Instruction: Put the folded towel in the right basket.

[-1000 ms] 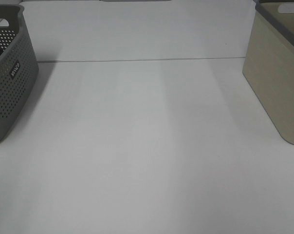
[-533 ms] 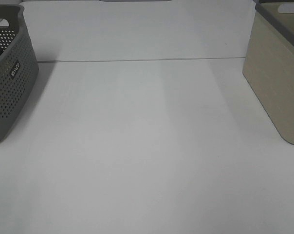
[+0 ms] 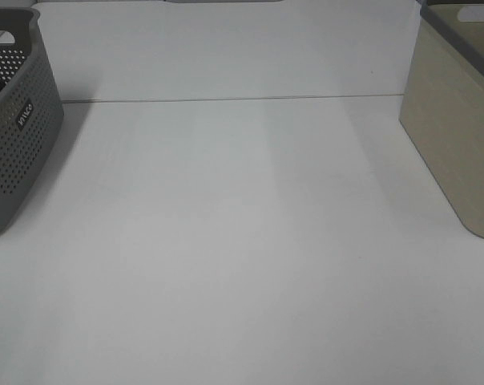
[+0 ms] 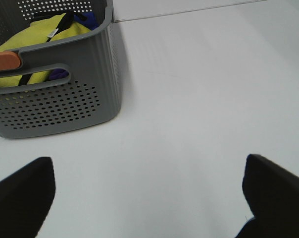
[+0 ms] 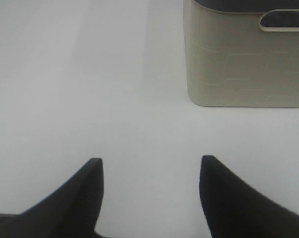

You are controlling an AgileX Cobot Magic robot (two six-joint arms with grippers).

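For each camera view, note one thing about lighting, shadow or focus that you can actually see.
Exterior high: flat, even light; the grey basket casts a soft shadow rightwards onto the table. Left wrist: the basket's perforations are sharp, while the left gripper fingers are dark, blurred silhouettes. Right wrist: the beige basket looks slightly soft, and the right gripper fingers are featureless black.

Lab-like setup: bare white table (image 3: 242, 241), two laundry baskets (image 3: 18, 120).

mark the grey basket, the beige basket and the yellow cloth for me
grey basket (image 4: 65, 106): left wrist view, on its perforated front wall.
beige basket (image 5: 238, 74): right wrist view, on its plain side wall.
yellow cloth (image 4: 45, 34): left wrist view, on the fabric inside the grey basket.
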